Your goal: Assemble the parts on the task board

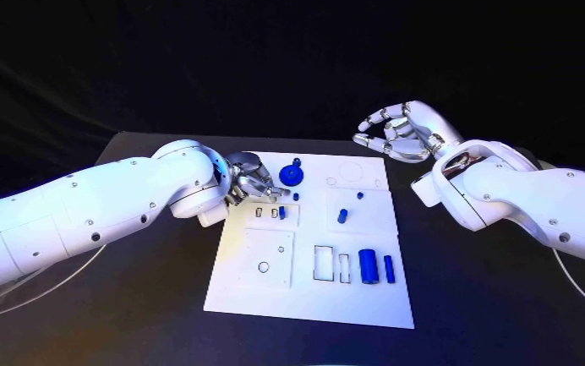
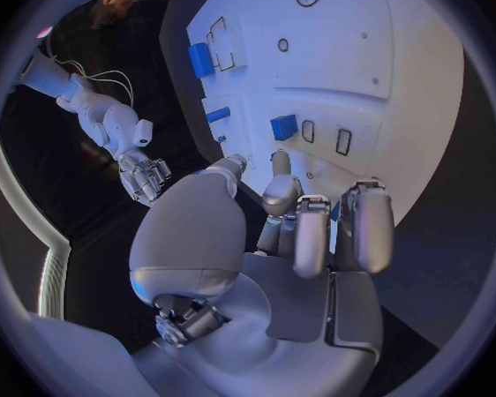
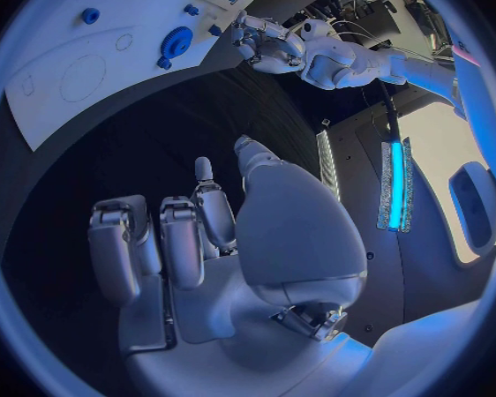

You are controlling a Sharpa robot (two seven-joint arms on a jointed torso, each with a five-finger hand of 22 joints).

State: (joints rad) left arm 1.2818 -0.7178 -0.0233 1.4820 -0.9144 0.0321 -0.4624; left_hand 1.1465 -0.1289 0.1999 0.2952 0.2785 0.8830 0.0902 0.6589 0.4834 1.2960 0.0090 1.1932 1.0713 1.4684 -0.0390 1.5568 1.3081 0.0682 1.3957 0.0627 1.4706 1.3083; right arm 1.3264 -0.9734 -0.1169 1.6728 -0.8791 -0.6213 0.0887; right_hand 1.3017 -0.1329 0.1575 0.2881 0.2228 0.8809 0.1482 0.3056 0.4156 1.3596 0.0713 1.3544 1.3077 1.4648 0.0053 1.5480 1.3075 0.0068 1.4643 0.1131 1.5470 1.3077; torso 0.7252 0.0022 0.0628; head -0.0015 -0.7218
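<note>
The left robot hand [image 1: 248, 182], fingers curled with nothing seen held, is poised at the task board's [image 1: 366, 298] upper-left edge, while the right robot hand [image 1: 402, 133] is raised empty, fingers curled, at the frame's upper right.

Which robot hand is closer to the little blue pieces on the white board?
The left hand. It hovers over the task board's far left corner, right beside small blue parts. The right hand is off the board, nearly closed and empty.

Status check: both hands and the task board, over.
Left hand over task board far left corner, empty. Right hand nearly closed, raised beyond the board. Blue parts loose on board.
</note>
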